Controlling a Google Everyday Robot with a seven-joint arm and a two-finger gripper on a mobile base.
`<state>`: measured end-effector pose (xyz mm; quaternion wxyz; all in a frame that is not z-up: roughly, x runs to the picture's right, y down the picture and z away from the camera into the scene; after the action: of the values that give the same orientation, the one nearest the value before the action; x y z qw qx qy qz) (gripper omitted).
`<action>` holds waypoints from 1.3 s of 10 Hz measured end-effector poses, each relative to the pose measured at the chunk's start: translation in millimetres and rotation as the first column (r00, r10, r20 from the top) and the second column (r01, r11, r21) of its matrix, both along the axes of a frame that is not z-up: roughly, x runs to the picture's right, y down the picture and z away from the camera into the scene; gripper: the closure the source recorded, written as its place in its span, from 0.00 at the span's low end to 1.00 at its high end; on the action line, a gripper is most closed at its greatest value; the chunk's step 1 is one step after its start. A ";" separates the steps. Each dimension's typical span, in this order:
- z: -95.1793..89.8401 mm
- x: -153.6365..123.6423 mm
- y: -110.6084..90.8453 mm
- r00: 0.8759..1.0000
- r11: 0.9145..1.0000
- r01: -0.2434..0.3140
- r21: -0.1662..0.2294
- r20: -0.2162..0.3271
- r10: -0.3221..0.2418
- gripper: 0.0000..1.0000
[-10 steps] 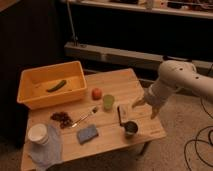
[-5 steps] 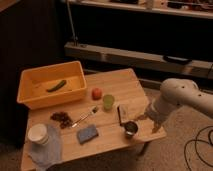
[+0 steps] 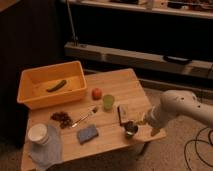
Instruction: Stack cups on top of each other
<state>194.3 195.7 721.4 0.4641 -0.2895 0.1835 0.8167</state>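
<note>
Camera view: yellow bin (image 3: 50, 100) far left on surface (image 3: 125, 85), green vegetable (image 3: 56, 86) inside. White cup (image 3: 38, 133) near left, on blue cloth (image 3: 47, 150). Green cup (image 3: 108, 102) mid-surface beside red fruit (image 3: 96, 93). Metal cup (image 3: 131, 129) near right edge; end effector (image 3: 142, 122) just right of it, fingers spread, gripping nothing.

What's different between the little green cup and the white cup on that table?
The white cup is wider than the green cup. The white cup stands on a blue cloth at the table's near left corner; the green cup stands on bare wood beside the red fruit. The green cup is nearer the pincer, which is by the dark metal cup. Both stand upright.
</note>
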 end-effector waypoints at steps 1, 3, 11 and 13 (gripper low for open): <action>5.5 -1.3 1.6 1.000 1.000 0.009 0.004 0.004 -0.009 0.35; 15.5 -6.5 3.0 1.000 1.000 0.026 0.010 0.014 -0.026 0.35; 53.9 -21.6 33.9 0.994 0.995 0.091 -0.047 0.072 -0.087 0.52; 58.7 -27.5 35.0 0.993 0.991 0.101 -0.082 0.076 -0.095 0.70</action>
<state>166.9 230.7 780.1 0.4970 -0.3293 0.2156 0.7733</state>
